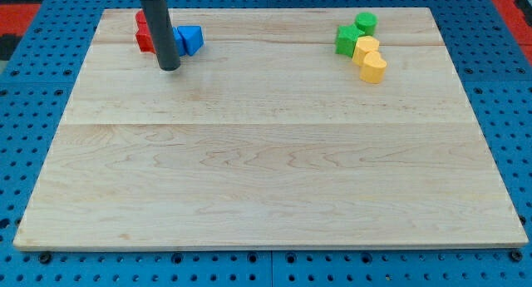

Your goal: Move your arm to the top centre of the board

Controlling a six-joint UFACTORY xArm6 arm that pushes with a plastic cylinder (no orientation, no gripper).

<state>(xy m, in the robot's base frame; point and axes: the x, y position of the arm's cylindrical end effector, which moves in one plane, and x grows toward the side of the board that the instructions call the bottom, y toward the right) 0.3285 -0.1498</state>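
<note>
My tip (pixel 169 67) by blue block (pixel 190 40), board (pixel 266 187) top-left.

You see a pale wooden desk (pixel 266 170) resting on a blue pegboard (pixel 507 87). Near the desk's top-left corner, a red block (pixel 145 36) and a blue block (pixel 190 40) lie close together, both partly hidden by the dark rod; my tip (pixel 169 67) sits on the desk just below them. Toward the top right, a green cylinder (pixel 366 22), a green block (pixel 347 39), and a yellow hexagonal block and a yellow heart-shaped block (pixel 366 48) (pixel 374 68) form a touching cluster.
</note>
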